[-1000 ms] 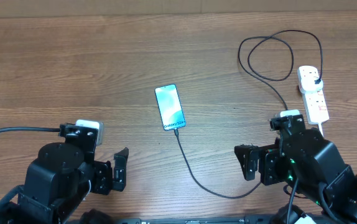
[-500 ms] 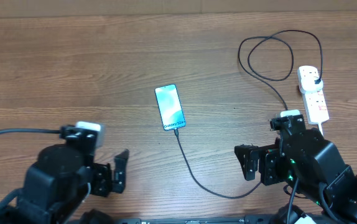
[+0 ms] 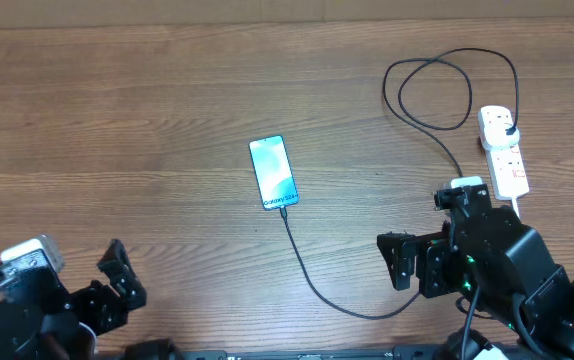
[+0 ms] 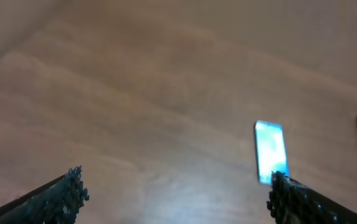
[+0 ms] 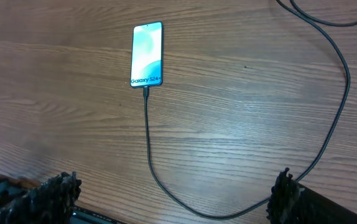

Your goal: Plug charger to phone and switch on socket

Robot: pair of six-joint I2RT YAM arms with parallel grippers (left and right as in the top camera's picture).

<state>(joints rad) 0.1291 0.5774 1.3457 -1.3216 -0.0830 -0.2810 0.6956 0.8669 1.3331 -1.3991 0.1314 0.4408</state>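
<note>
Since a second ago the left hand (image 4: 175, 186) has pulled away from mid-bench to the near left corner, and the overhead view still shows its gripper. Its fingers are spread wide with nothing between them. The right hand (image 3: 395, 262) has not shifted; it too is spread wide and empty.

The Galaxy phone (image 3: 273, 172) lies flat on the wooden bench (image 3: 117, 120), well ahead of the left hand and off to its right, and ahead of the right hand to its left. The screen is lit. The black charger cable (image 5: 146, 137) meets the phone's near short edge, where the connector looks seated. From there it curves back past the right hand's fingertips, then loops out to a white plug sitting in the white power strip (image 3: 502, 150). The strip lies beyond the right hand, off to its right side.

The left arm's retreat suggests the plugging-in is finished and its part is over. What remains, by my reading, is the strip's switch. Whether it is already on cannot be told from these views. The right hand is the nearer one for that press.
</note>
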